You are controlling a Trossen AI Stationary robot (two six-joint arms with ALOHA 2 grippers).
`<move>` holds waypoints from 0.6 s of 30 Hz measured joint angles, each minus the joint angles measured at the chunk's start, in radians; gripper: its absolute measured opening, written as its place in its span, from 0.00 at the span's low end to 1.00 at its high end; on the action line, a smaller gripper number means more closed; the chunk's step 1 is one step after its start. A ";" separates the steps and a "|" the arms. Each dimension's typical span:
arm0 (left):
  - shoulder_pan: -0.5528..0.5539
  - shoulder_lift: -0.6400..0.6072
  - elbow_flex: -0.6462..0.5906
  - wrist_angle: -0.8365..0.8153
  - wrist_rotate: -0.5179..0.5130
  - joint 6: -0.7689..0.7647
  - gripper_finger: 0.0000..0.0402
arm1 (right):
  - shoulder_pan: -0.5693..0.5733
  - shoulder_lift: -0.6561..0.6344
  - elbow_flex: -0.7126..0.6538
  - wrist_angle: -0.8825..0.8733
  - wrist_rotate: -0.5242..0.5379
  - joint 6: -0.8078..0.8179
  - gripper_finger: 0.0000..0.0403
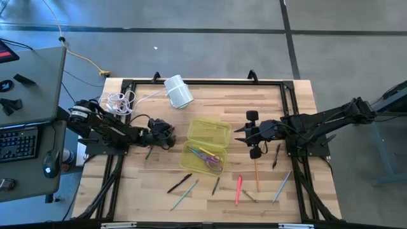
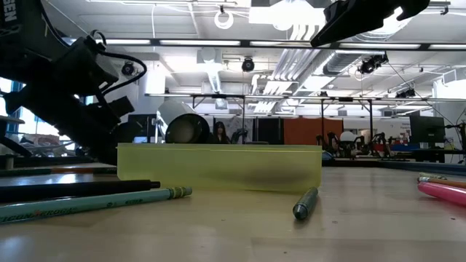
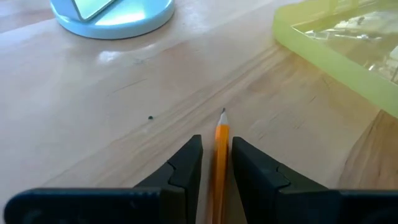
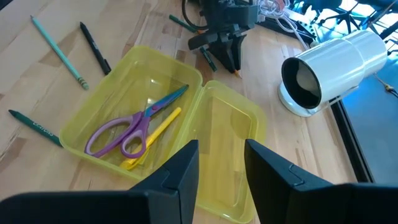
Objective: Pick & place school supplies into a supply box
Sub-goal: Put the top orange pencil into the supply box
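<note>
My left gripper [image 3: 216, 142] sits left of the supply box [image 1: 205, 145] and is part open around an orange pencil [image 3: 221, 127]. The box is translucent yellow-green and lies open, with its lid [image 4: 227, 146] flat beside the base [image 4: 134, 99]. Purple-and-teal scissors [image 4: 134, 127] and a yellow pen [image 4: 154, 134] lie in the base. My right gripper [image 4: 221, 149] hovers open just right of the box [image 1: 241, 133] and holds nothing. Several pens and pencils lie on the table near the front edge, among them a pink pen [image 1: 239, 189] and an orange pencil [image 1: 257, 175]. My left gripper has the orange pencil between its two fingers [image 3: 189, 158]. The pencil runs along the fingers, and its sharpened end [image 3: 222, 115] sticks out past their tips. In the right wrist view the fingers slant down toward the table, the pencil tip [image 4: 236, 71] close above the wood.
A white cylinder [image 1: 178, 91] lies on its side behind the box, with a coiled white cord [image 1: 119, 102] to its left. A green pen [image 1: 148, 152] lies near my left gripper. A black pen [image 1: 179, 183], a green pencil [image 1: 184, 194] and a bluish pen [image 1: 282, 186] lie by the near edge.
</note>
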 joint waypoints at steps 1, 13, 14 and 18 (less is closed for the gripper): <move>0.000 0.000 0.000 0.000 -0.001 -0.001 0.32 | 0.000 0.000 0.000 0.000 0.000 0.000 0.28; -0.003 0.058 0.000 0.042 -0.068 -0.078 0.16 | 0.000 0.000 0.000 -0.002 -0.071 0.004 0.28; -0.003 0.063 0.000 0.049 -0.074 -0.086 0.12 | 0.000 0.000 0.000 -0.002 -0.088 0.014 0.28; -0.003 0.070 -0.004 0.103 -0.076 -0.089 0.09 | 0.001 0.000 0.000 -0.002 -0.133 0.077 0.28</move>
